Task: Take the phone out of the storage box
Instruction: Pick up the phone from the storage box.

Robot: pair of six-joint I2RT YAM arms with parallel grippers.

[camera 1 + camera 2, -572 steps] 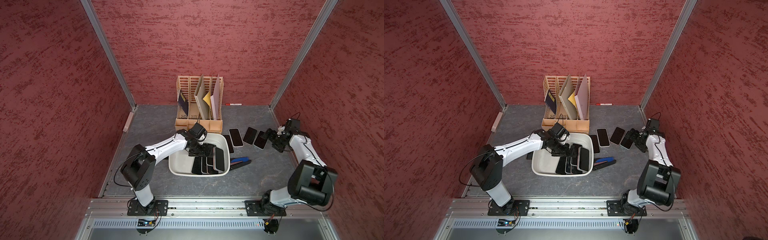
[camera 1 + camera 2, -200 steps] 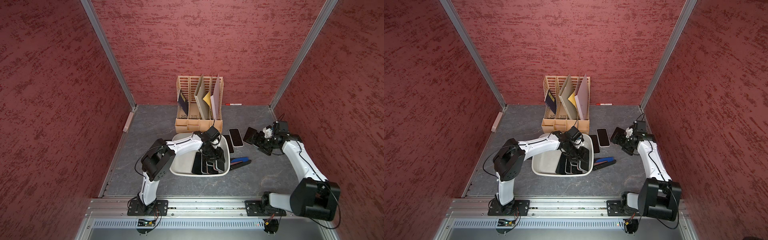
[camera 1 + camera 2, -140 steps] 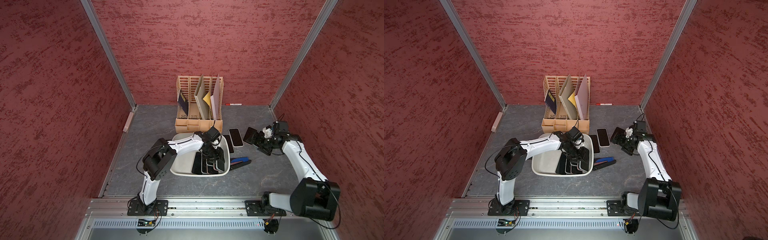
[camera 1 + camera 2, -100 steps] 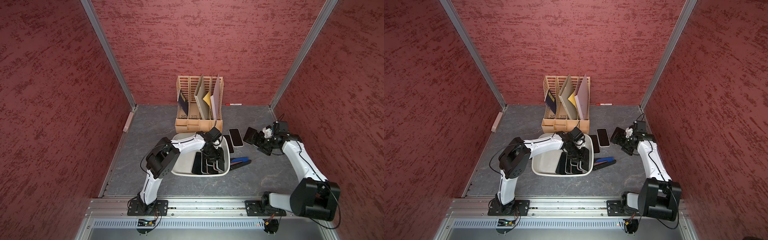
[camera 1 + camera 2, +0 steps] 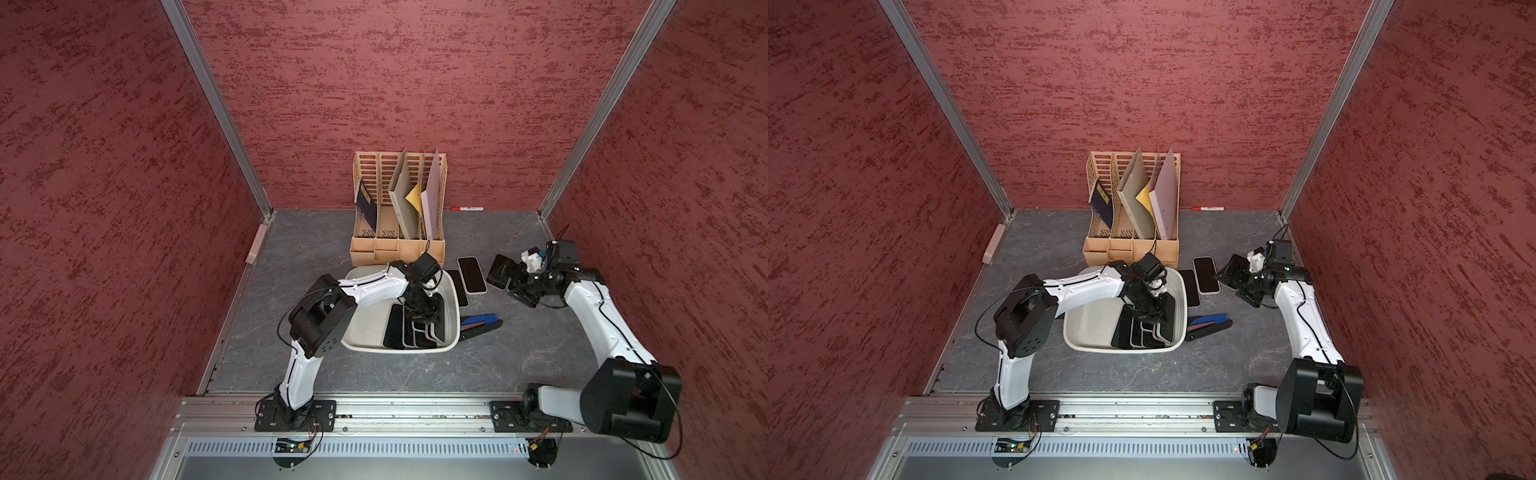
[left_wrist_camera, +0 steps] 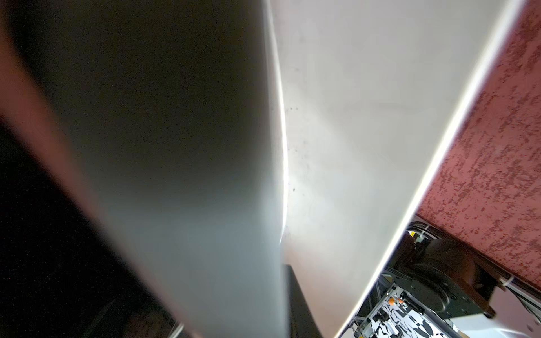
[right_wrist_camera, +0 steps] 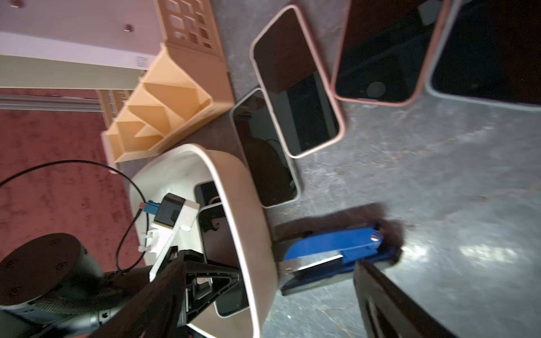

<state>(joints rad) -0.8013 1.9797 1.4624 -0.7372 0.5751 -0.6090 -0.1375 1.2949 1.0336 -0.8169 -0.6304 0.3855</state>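
Compared with the earliest frames, the left arm's elbow has swung in toward the tub and its gripper has shifted right. The right arm has drawn in from the table's right edge, and the left jaws have drawn together.

In both top views, a shallow off-white plastic storage box [image 5: 360,341] [image 5: 1082,332] with rounded corners sits mid-table. It is in front of a beige slotted file rack [image 5: 397,249] holding paper folders. Several dark phones [image 5: 395,330] lie overlapping, screens up, in the box's right part. The left gripper [image 5: 424,314] points down among them with its jaws closed; whether one phone is pinched cannot be told. The right gripper [image 5: 521,291] hovers over the grey table with jaws spread wide and nothing between them. A pink-cased phone [image 5: 471,274] lies flat between it and the box. A blue and black stapler [image 5: 482,321] lies just right of the box.

In the left wrist view, a blurred grey surface close to the lens fills most of the frame. The box's pale inner wall [image 6: 366,117] is beside it, and no fingers show.

In the right wrist view, the box's rim [image 7: 251,204] curves past phones lying inside, with the left arm's black frame reaching in. Four phones lie flat on the table. One dark finger [image 7: 389,304] of the right gripper shows beside the stapler [image 7: 330,245].
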